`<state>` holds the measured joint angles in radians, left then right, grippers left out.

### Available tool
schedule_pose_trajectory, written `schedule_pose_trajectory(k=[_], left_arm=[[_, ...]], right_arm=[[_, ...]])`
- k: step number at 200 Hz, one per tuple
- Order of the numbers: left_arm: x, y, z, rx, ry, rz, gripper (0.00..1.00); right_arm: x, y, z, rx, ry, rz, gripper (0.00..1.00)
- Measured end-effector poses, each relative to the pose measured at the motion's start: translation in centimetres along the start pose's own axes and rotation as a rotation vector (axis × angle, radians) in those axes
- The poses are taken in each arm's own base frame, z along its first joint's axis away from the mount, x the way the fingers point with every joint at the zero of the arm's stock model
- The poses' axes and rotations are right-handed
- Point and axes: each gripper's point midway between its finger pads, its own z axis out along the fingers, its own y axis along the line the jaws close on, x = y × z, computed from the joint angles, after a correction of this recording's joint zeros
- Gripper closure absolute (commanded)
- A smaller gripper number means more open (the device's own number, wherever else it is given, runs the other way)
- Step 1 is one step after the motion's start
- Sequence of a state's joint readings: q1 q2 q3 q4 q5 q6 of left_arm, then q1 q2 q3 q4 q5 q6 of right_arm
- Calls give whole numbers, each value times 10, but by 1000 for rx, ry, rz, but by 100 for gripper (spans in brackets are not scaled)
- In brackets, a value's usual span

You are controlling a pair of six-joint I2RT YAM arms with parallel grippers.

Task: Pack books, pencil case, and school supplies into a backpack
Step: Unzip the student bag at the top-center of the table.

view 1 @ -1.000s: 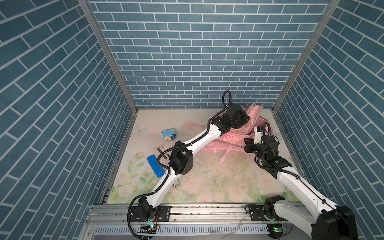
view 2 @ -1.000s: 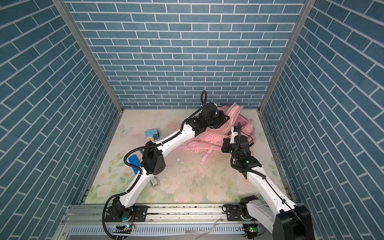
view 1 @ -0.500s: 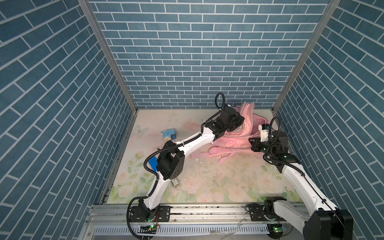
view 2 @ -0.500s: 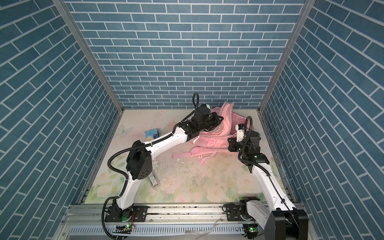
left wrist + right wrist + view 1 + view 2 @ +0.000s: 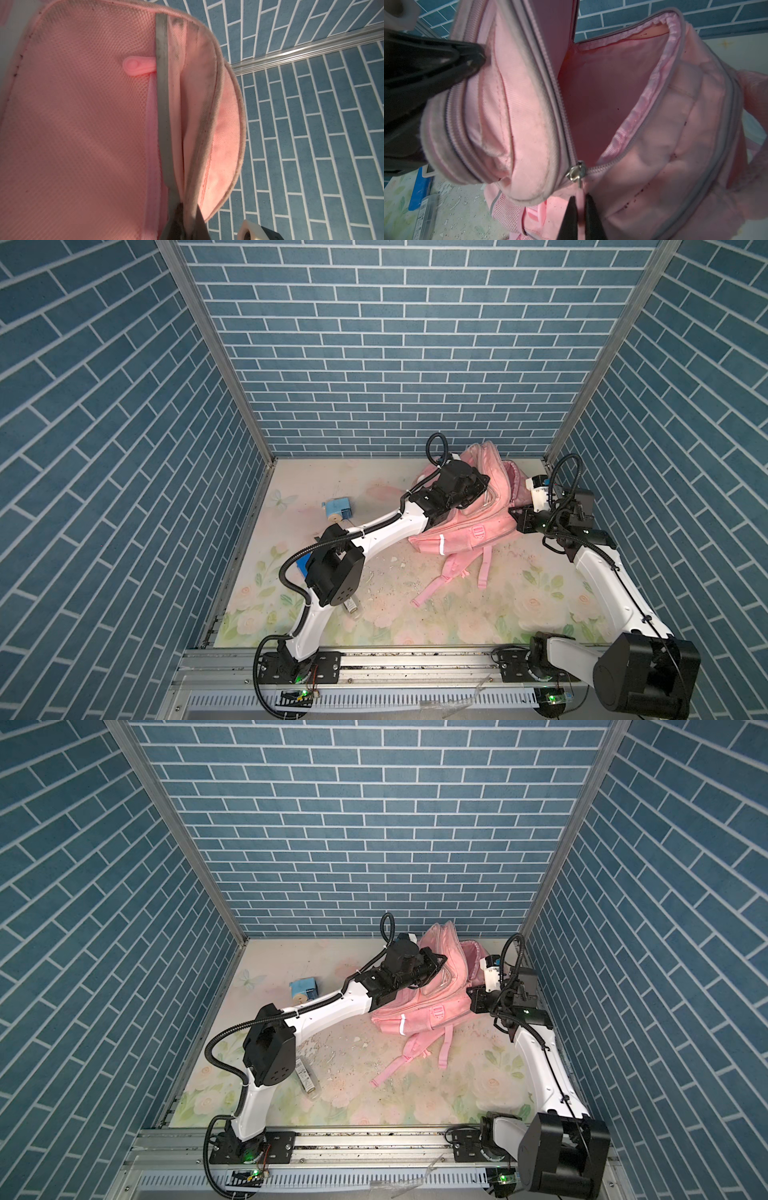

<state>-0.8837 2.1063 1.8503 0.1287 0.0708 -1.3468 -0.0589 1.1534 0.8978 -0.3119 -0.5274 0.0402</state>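
Observation:
The pale pink backpack (image 5: 469,526) (image 5: 419,1011) lies at the back right of the table with its top raised. My left gripper (image 5: 484,485) (image 5: 442,961) (image 5: 188,205) is shut on the edge of the backpack's (image 5: 83,124) front flap and holds it up. My right gripper (image 5: 515,514) (image 5: 471,994) (image 5: 580,197) is shut on the pink zipper pull (image 5: 580,192) below the metal slider (image 5: 576,173). The main compartment (image 5: 602,93) gapes open and shows only pink lining. A light blue pencil sharpener (image 5: 337,508) (image 5: 303,990) stands at the back left. The books are out of view.
A blue oblong item (image 5: 301,568) (image 5: 420,193), perhaps the pencil case, lies mostly under my left arm's elbow. A clear plastic box with a label (image 5: 351,608) (image 5: 307,1077) lies beside it. Pink straps (image 5: 482,572) trail forward. Brick-pattern walls close in three sides.
My right gripper has moved right and toward the back wall with the zipper pull. The backpack's top has risen and its opening has widened. My left elbow has swung left.

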Motion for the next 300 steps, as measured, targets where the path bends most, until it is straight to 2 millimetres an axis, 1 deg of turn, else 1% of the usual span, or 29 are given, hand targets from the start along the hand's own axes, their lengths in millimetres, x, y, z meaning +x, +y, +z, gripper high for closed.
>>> schedule_pose_trajectory(k=[24,59,80,105,127,148,163,184,207,244,277,300], left_arm=[[-5,-2,0,12,-10,-9,100],[-6,0,6,14,-17,-9,100],[-6,-3,13,19,-18,-5,100],[-5,-10,24,33,-18,2,100],[-7,-17,35,37,-20,13,100],[-7,-22,44,37,-18,24,100],[-6,-28,48,51,-17,28,100],[-2,-36,48,63,-12,31,100],[-2,-38,47,63,-19,34,100],[-5,-37,47,55,-38,35,100],[-7,-37,47,44,-43,40,100],[-5,-36,47,37,-30,46,100]], right_arm=[[1,9,-2,0,-51,-49,100],[14,29,-10,15,-138,-146,100],[15,31,-14,40,-174,-178,100],[11,30,-16,75,-207,-206,100],[6,35,-15,74,-233,-237,100],[5,45,-11,48,-245,-260,100],[13,54,-4,8,-219,-271,100],[21,60,4,-35,-186,-272,100],[24,63,7,-56,-173,-273,100],[27,63,14,-23,-191,-275,100],[37,67,27,-10,-241,-264,100],[41,72,31,-15,-297,-264,100]])
